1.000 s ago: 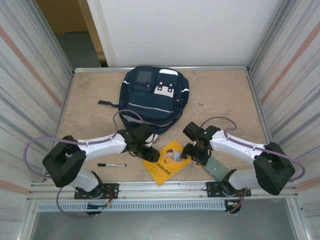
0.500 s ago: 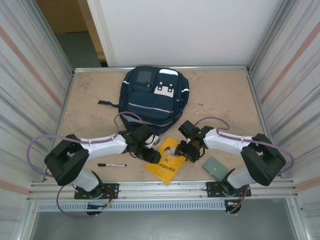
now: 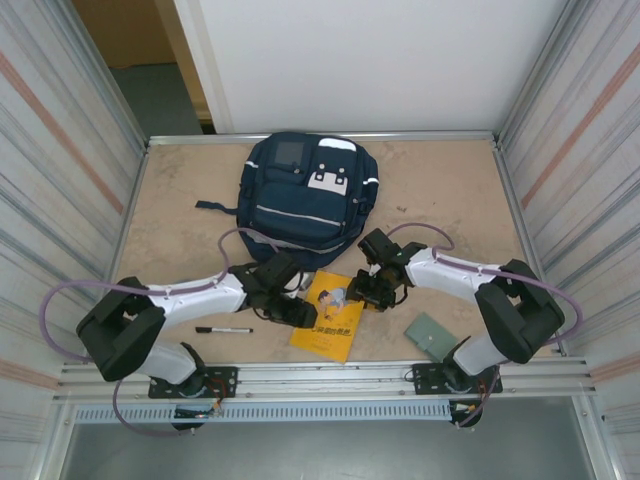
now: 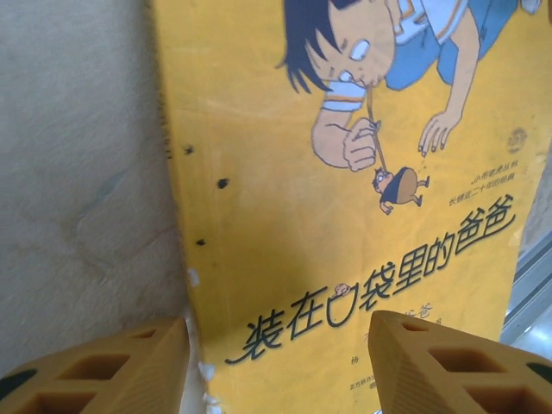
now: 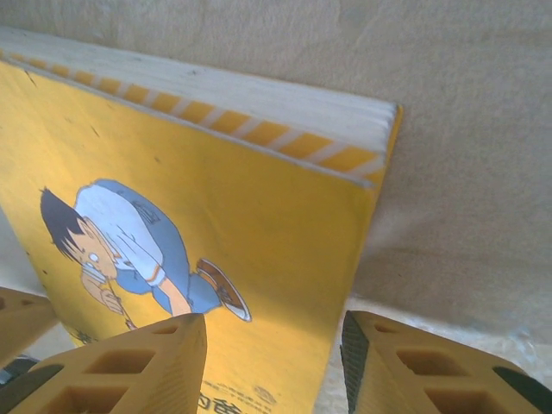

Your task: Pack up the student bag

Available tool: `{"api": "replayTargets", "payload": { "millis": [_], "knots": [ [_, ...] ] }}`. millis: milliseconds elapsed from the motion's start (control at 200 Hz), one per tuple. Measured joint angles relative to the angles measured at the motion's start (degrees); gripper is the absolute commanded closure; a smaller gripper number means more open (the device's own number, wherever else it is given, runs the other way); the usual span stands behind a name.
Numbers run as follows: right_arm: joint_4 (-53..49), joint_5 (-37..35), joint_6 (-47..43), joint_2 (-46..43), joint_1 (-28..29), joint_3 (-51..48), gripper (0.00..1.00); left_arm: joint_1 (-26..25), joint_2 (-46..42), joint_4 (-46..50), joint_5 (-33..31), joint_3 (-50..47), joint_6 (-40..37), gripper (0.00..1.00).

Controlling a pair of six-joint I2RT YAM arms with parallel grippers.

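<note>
Beige surface (image 3: 180,200), seen from above, w/ two white arms reaching in from the near edge. Furthest left of the items, a black pen (image 3: 222,329) lies flat, untouched.

Next, the left end effector (image 3: 300,312) sits low at the left edge of a yellow picture book (image 3: 335,325). In its wrist view the yellow fingers (image 4: 103,371) are spread, one over bare surface just beside the book's edge, the other over the cover. Nothing is pinched btwn them.

Behind the book, at the far middle of the surface, the student bag (image 3: 310,195) lies flat, navy w/ pale stripes. No open zip can be made out, so packing is judged barely begun.

At the book's far right corner sits the right end effector (image 3: 362,293). Its fingers (image 5: 129,366) are parted too, straddling the book's side edge, and no clamp is seen. Furthest right, a grey-green card (image 3: 432,333) lies alone.

Step judged in hand: the book is to be lifted. One finger should be slid under the edge, not shoved against it, since a flat book is likely to skate. The opposite arm can be used as a stop. A deep bite is advised so the cover alone is not peeled up.
</note>
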State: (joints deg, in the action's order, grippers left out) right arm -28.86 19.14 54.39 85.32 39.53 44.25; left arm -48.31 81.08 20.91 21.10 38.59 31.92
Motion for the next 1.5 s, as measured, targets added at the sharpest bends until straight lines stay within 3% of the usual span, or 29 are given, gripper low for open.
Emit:
{"api": "replayTargets", "payload": {
  "millis": [296,651,962,1042,1178,1328,1498],
  "knots": [
    [-0.9,-2.8,-2.1,-2.6,1.4,-2.5,0.63,1.7,-0.1,-0.2,0.2,-1.6,2.8,0.43],
    [1.8,-2.6,-3.7,-0.2,2.7,-2.5,0.79,1.0,2.4,-5.9,5.0,-1.7,7.2,0.44],
    [4.2,-1.6,-3.4,-1.0,2.7,-4.0,0.79,-1.5,3.8,-8.6,7.9,-1.7,12.9,0.49],
    [5.2,-1.5,-3.0,-2.0,2.7,-4.9,0.79,-1.6,3.7,-8.7,7.8,-1.8,14.6,0.55],
    [5.6,-1.5,-2.5,-3.9,2.4,-6.6,0.77,-1.6,2.6,-9.0,7.7,-2.4,17.0,0.85],
    [9.0,-1.0,-2.6,-8.7,2.2,-10.8,0.75,-1.8,-1.1,-10.6,8.0,-2.9,18.3,0.98],
    [10.3,-0.9,-3.1,-16.5,1.6,-11.9,0.63,-2.2,-8.0,-11.0,7.3,-3.4,18.9,1.00]
  ]
}}
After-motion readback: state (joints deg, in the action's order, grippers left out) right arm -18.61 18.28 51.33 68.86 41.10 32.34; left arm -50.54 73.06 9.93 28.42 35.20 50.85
